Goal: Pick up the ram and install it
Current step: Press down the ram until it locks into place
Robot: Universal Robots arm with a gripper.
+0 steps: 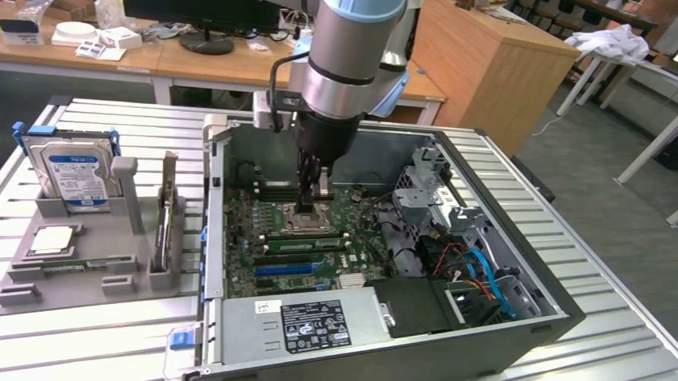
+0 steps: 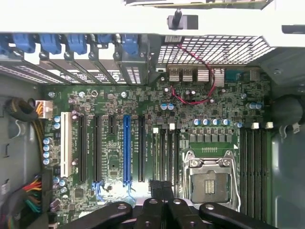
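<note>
Gripper (image 1: 310, 206) is down inside the open PC case (image 1: 551, 309), tip just above the motherboard (image 1: 366, 230) by the CPU socket (image 2: 212, 179). In the wrist view the gripper (image 2: 162, 202) is closed, pads pressed together over the black memory slots (image 2: 167, 152) beside the socket; nothing sits between them. Outside the case at approx 9 o'clock in the exterior view, a gray holder (image 1: 122, 186) carries a hard drive (image 1: 75, 175), and a thin green stick, prob. the ram (image 1: 66, 262), lies along its front.
</note>
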